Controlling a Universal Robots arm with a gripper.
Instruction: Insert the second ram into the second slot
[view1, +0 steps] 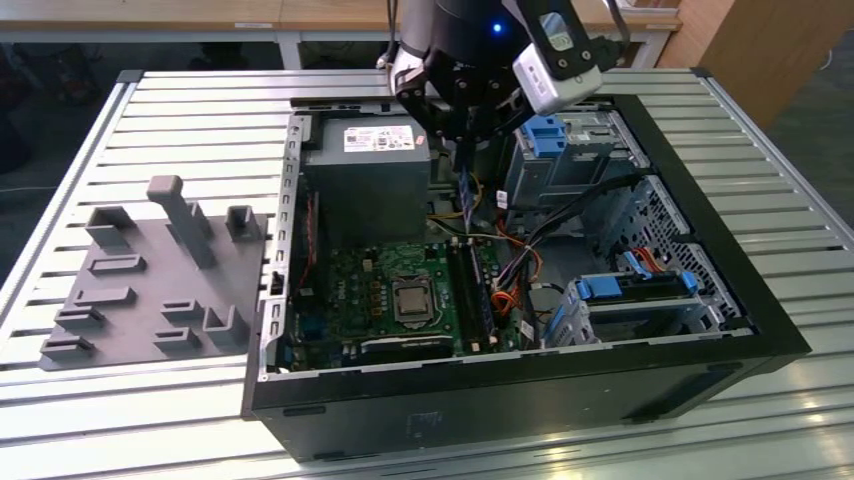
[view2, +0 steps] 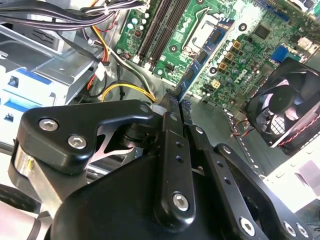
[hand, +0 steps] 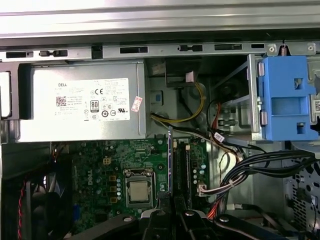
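Matte black hand (view2: 179, 103) pinching thin dark-blue second ram (hand: 170, 160)

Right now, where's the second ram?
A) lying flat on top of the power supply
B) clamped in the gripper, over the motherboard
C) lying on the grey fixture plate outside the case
B: the second ram stands on edge, clamped in the gripper, over the motherboard inside the open case.
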